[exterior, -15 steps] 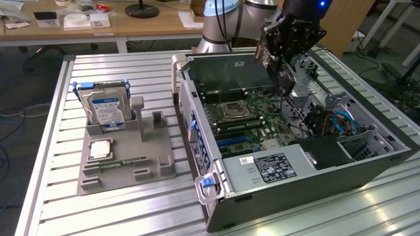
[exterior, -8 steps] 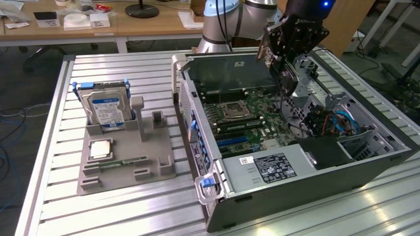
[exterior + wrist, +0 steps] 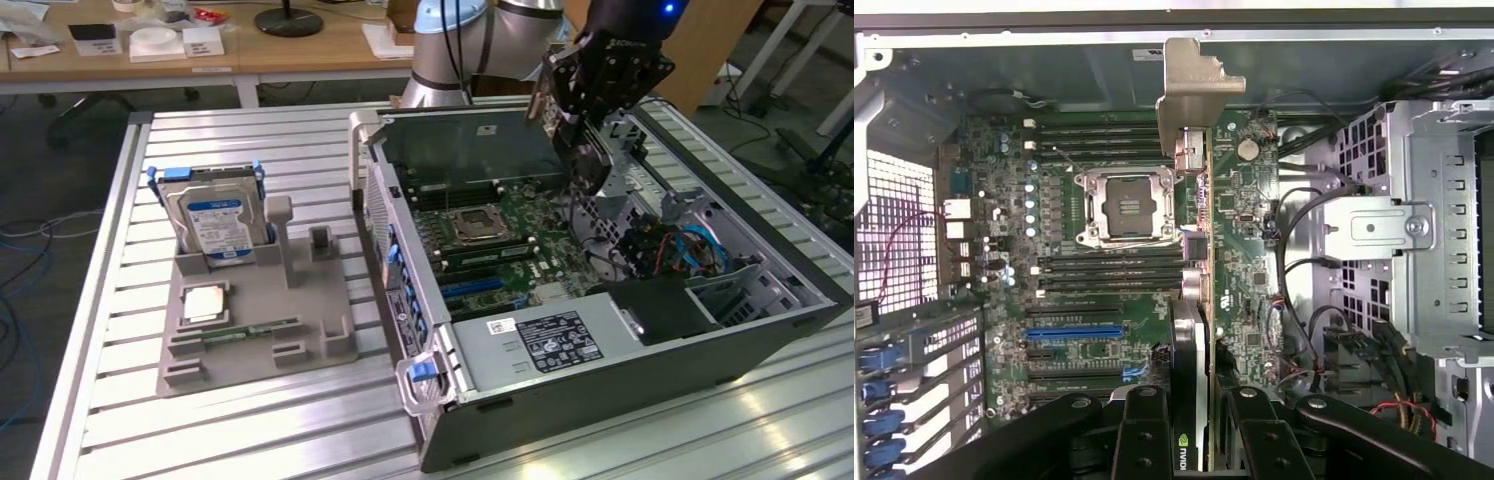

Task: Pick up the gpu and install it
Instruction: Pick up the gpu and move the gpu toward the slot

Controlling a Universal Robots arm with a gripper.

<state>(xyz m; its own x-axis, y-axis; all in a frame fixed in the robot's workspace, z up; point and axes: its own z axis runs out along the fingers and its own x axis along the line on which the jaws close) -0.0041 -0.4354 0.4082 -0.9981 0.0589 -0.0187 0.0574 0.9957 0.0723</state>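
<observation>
Brand mark spotted: the green-and-white Nvidia logo sits on the edge of the gpu, down in the pincer. Exterior view, lower centre: the black label has white print, too small to read. Left of frame, the hard drive's blue-white label is equally unreadable.

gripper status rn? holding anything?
Gripper: shut on the gpu, which it holds edge-on over the motherboard inside the open computer case.
</observation>
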